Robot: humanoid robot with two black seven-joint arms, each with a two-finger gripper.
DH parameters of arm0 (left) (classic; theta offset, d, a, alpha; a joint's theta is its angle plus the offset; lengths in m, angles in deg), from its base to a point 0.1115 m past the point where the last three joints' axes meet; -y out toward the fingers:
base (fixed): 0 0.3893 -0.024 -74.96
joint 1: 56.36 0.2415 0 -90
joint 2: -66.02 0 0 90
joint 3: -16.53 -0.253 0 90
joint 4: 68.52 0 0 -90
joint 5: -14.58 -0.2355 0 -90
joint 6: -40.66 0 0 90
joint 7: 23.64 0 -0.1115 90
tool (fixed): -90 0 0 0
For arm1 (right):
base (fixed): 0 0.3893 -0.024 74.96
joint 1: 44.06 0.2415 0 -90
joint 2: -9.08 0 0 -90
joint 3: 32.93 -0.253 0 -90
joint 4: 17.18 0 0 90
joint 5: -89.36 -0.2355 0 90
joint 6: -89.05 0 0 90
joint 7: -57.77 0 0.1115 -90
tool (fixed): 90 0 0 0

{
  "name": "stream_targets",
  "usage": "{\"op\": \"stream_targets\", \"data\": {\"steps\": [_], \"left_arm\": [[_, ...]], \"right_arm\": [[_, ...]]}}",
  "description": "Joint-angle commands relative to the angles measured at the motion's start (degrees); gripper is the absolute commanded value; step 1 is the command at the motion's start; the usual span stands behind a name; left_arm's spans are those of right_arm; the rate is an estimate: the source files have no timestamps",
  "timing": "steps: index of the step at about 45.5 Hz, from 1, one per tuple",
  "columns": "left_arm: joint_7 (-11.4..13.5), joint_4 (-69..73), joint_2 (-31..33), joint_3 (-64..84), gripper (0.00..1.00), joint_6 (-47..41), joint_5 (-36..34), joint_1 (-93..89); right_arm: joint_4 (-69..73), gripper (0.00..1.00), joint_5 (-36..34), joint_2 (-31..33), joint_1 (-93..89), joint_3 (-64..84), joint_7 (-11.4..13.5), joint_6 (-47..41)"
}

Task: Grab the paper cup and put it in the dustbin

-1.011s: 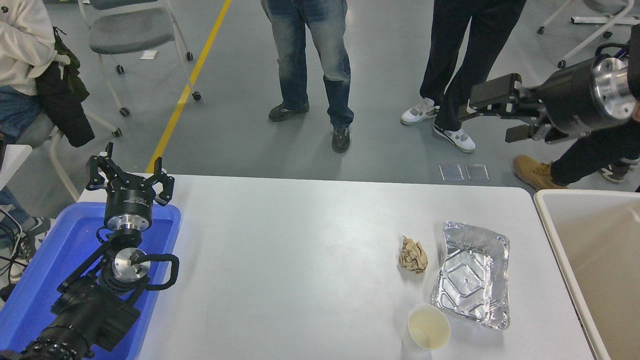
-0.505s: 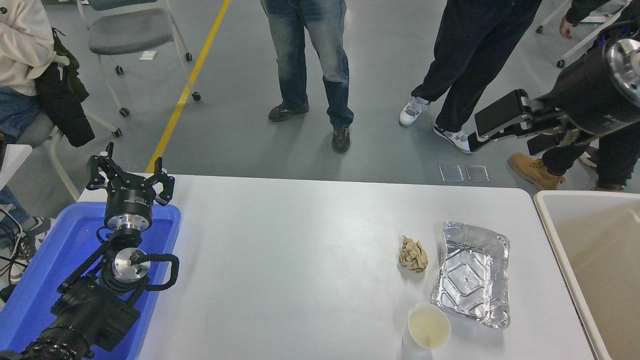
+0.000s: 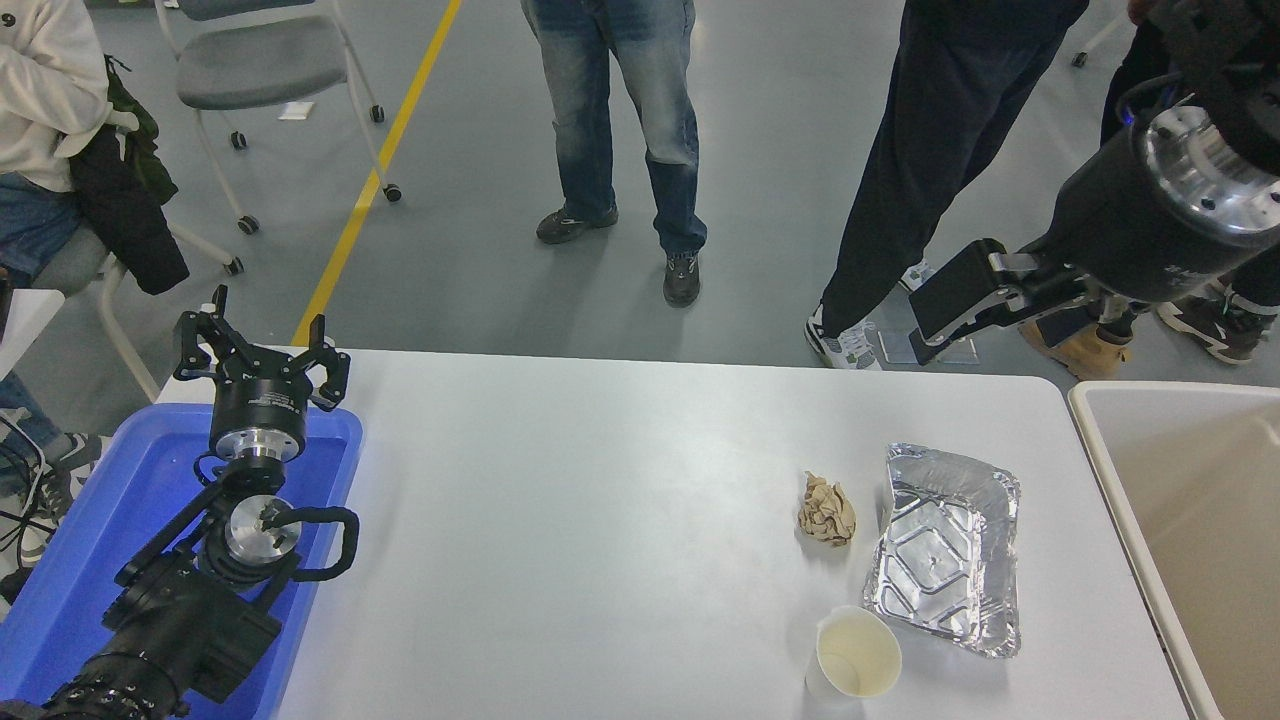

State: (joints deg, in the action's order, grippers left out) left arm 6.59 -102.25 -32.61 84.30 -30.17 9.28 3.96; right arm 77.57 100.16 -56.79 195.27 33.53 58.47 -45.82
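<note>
Since a moment ago the right claw (image 3: 935, 325) has swung down and inward from high at the right edge, and now hangs over the floor just beyond the bench's far edge, well apart from everything on top. Its two flat fingers are spread, with nothing between them. The person in dark trousers (image 3: 920, 150) has shifted too, so that the legs now stand right behind that claw. Nothing on the bench has shifted.

From the head view, the white bench (image 3: 600, 500) fills the lower part of the scene. The paper cup (image 3: 855, 655) stands upright near the front edge, right of centre, mouth up and cream inside showing. Just beside it, to the right and a little farther back, lies a crumpled foil tray (image 3: 945, 550); whether the two touch I cannot tell. Left of the tray sits a tan wad of paper (image 3: 827, 510), near it but apart. The dustbin (image 3: 1110, 470) stands off the bench's right end, its thick pale rim running down the picture's right side.

At the lower left the left claw (image 3: 260, 362) is parked over a blue tray (image 3: 110, 520), its fingers spread and holding nothing. Beyond the bench another person in jeans (image 3: 620, 110) stands on the grey floor, and a grey chair (image 3: 260, 60) sits near a yellow line (image 3: 375, 180).
</note>
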Motion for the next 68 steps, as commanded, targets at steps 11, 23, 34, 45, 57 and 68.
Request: {"op": "stream_targets", "data": {"steps": [11,23,34,45,57,68], "left_arm": [[0.01,0.08,0.01,0.00,0.99,0.00,0.03,0.06],[-0.08,-0.10,0.01,0.00,0.99,0.00,0.03,-0.03],[0.01,0.08,0.01,0.00,0.99,0.00,0.03,-0.03],[0.01,0.08,0.01,0.00,0.99,0.00,0.03,-0.03],[-0.08,0.08,0.01,0.00,0.99,0.00,0.03,-0.03],[0.01,0.08,0.01,0.00,0.99,0.00,0.03,-0.03]], "right_arm": [[-0.01,1.00,-11.33,-1.37,-0.88,6.05,4.31,-0.13],[0.26,1.00,-10.46,-1.54,-0.88,6.41,6.15,-0.13],[0.34,1.00,-10.19,-1.54,-1.06,6.41,5.98,-0.13],[0.34,1.00,-9.58,-1.63,-0.88,5.97,5.89,-0.13],[0.34,1.00,-9.40,-1.63,-0.88,5.88,5.80,-0.13],[0.34,1.00,-9.31,-1.72,-0.97,5.88,5.80,-0.13]]}}
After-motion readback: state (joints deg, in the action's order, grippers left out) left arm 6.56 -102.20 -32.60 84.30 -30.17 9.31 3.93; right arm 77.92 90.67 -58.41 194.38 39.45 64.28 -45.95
